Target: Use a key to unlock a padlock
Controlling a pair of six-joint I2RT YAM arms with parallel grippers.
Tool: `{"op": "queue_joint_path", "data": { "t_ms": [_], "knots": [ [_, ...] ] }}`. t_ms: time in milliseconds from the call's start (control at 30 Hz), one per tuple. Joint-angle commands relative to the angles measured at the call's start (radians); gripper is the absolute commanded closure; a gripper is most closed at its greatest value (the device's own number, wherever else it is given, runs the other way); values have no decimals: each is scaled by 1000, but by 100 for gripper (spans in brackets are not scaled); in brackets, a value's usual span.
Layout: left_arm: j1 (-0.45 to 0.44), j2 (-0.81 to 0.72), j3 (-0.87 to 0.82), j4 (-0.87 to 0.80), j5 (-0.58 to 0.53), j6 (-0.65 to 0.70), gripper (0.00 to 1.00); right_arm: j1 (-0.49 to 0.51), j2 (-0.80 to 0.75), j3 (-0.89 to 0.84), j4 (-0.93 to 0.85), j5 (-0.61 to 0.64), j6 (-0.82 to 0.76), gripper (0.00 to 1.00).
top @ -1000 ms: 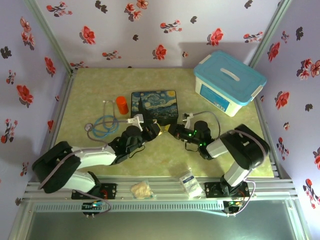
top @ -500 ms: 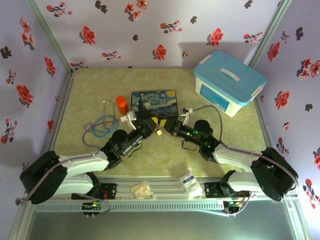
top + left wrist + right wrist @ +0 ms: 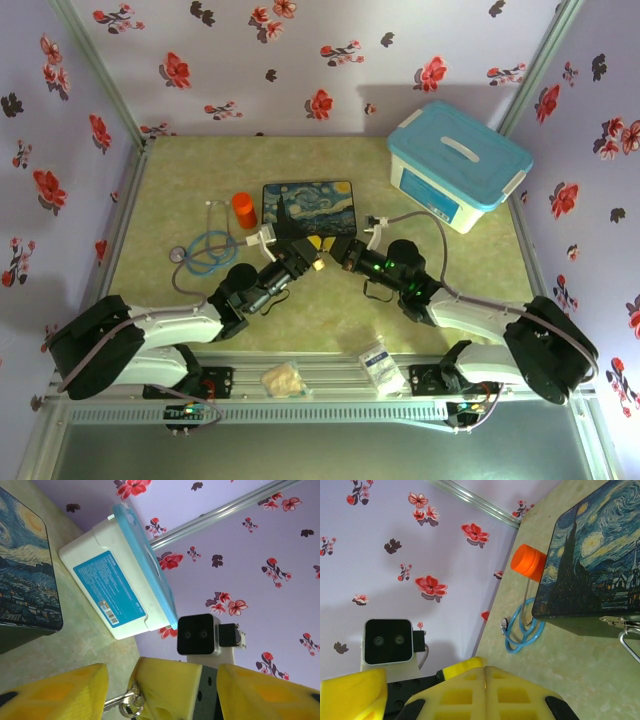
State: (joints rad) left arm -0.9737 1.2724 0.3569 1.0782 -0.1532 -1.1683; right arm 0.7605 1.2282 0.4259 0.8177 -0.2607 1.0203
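— What is seen from above?
— The left gripper (image 3: 306, 252) and the right gripper (image 3: 341, 253) are held tip to tip, just in front of the near edge of the painted box (image 3: 308, 205). A small brass block, taken for the padlock (image 3: 316, 265), is seen between the two tips. Which tip touches it cannot be told.

— And from the left wrist?
— Its own yellow fingers (image 3: 55, 692) are set apart, and the right gripper's fingers are seen in the gap between them. A silver ring (image 3: 126, 703) hangs there. The fingers are partly cut off by the frame, so a hold cannot be judged. Which small metal piece is the key cannot be told.

— From the right wrist?
— Its fingers (image 3: 470, 695) are pressed together, but whether anything is pinched between them cannot be told. A silver loop (image 3: 626, 632) is seen at the right edge, in front of the box. An orange cylinder (image 3: 530, 562) stands beside the box's far corner.
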Motion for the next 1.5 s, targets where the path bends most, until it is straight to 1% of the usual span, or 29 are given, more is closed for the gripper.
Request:
{"op": "queue_joint_path", "data": {
  "t_ms": [0,133,233,300,567,700,833,967,1033,1200,1267,1367,1400,1433,1467],
  "knots": [
    [-13,-28,-12,-37,-52,12,40,7,-28,5,35,26,-17,100],
    [-14,-42,2,-75,-56,12,42,7,-27,3,43,29,-14,100],
    [-19,-29,7,-49,-47,8,50,6,-11,15,50,19,-11,100],
    [-18,-25,7,-43,-48,0,54,6,-2,13,73,21,-2,100],
    [-20,-6,16,-34,-46,-20,52,13,19,23,99,25,0,100],
    [-20,3,12,-10,-45,-16,54,19,47,17,156,29,21,100],
    [-17,-3,4,11,-48,-11,68,26,74,21,189,23,33,100],
    [-16,-2,4,11,-43,-22,75,30,88,21,196,23,34,100],
    [-16,-1,1,9,-43,-22,82,32,93,19,201,21,34,100],
    [-13,-7,-5,8,-46,-16,93,36,91,8,194,19,27,100],
    [-11,-15,-6,0,-47,-7,100,37,88,1,189,18,23,100],
    [-9,-35,-4,-34,-46,18,100,37,86,-2,178,1,14,100],
    [-8,-45,-1,-49,-46,31,100,37,83,0,165,-7,3,95],
    [-7,-60,3,-72,-43,55,100,35,75,1,146,-14,-13,79],
    [-5,-78,11,-110,-38,78,100,30,61,1,119,-15,-30,59]
  ]
}}
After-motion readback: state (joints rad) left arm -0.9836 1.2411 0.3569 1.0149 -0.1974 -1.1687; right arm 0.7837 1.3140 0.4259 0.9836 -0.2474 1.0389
